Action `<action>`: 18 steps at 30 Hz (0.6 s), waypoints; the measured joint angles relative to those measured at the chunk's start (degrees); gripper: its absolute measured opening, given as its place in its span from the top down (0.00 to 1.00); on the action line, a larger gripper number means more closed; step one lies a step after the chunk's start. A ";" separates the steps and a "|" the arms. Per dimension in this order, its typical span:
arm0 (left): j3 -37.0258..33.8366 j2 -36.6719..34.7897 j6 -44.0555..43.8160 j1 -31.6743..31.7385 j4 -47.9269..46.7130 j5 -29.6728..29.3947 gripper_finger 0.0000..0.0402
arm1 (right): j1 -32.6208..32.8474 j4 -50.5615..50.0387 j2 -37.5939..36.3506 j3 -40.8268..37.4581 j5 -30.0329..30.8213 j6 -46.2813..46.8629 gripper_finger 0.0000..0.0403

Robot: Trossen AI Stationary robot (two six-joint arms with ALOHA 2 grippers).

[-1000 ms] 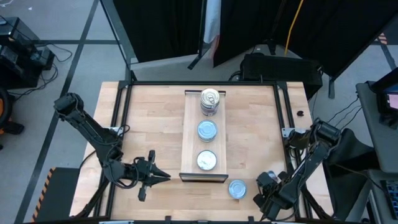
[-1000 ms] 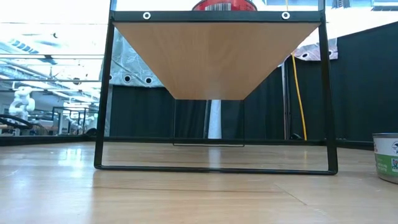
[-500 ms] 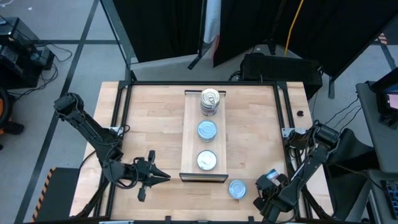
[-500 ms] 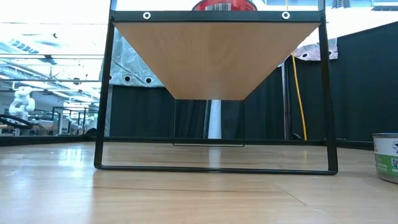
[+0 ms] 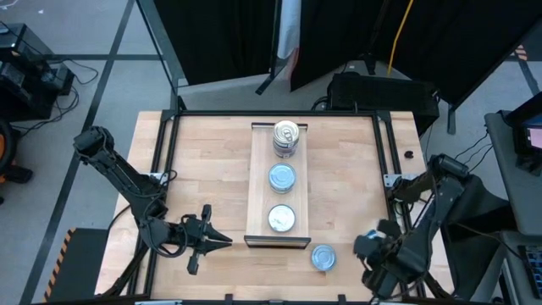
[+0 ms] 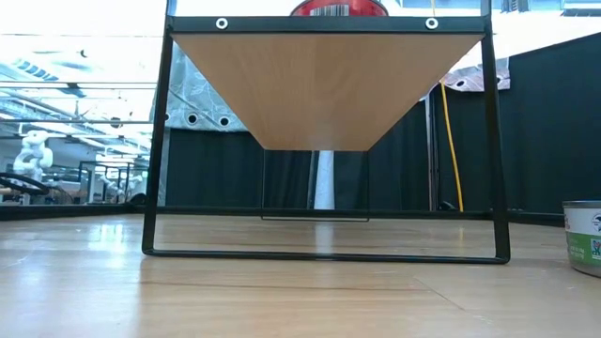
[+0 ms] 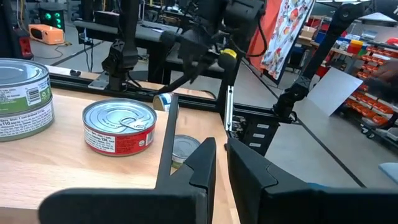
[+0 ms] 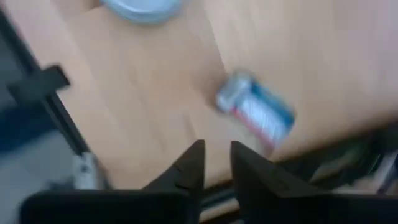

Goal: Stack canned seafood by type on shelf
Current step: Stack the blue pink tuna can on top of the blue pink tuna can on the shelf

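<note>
The shelf (image 5: 257, 182) is a narrow light-wood board on a dark frame in the middle of the table. On it stand a silver pull-tab stack (image 5: 286, 135), a blue-topped tin (image 5: 282, 178) and a white-topped tin (image 5: 281, 218). One blue-topped tin (image 5: 323, 257) stands on the tabletop just off the shelf's near right corner. My left gripper (image 5: 227, 241) rests shut near the table's near left side, pointing at the shelf. My right gripper (image 5: 366, 247) hovers slightly open to the right of the loose tin, touching nothing.
The left wrist view shows a red-labelled pull-tab tin (image 7: 119, 124) and a green-labelled tin (image 7: 22, 99) beside the shelf's dark frame (image 7: 166, 143). The blurred right wrist view shows a small silver, blue and red thing (image 8: 255, 115) on the wood. Bare tabletop lies either side of the shelf.
My right arm has swung back toward the table's right edge, drawing its gripper a little away from the loose blue-topped tin. The tins and my left arm have stayed where they were.
</note>
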 joint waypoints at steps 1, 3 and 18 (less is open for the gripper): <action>0.00 0.00 0.00 0.00 0.06 0.02 0.90 | -0.38 0.45 0.01 -0.04 0.88 -6.02 0.79; 0.00 0.00 0.02 0.00 0.49 0.00 0.90 | -0.94 2.89 0.30 -0.58 2.98 -17.77 0.69; 0.00 0.00 0.35 0.00 1.30 -0.01 0.90 | -7.64 7.18 0.42 -9.24 -5.13 -43.34 0.09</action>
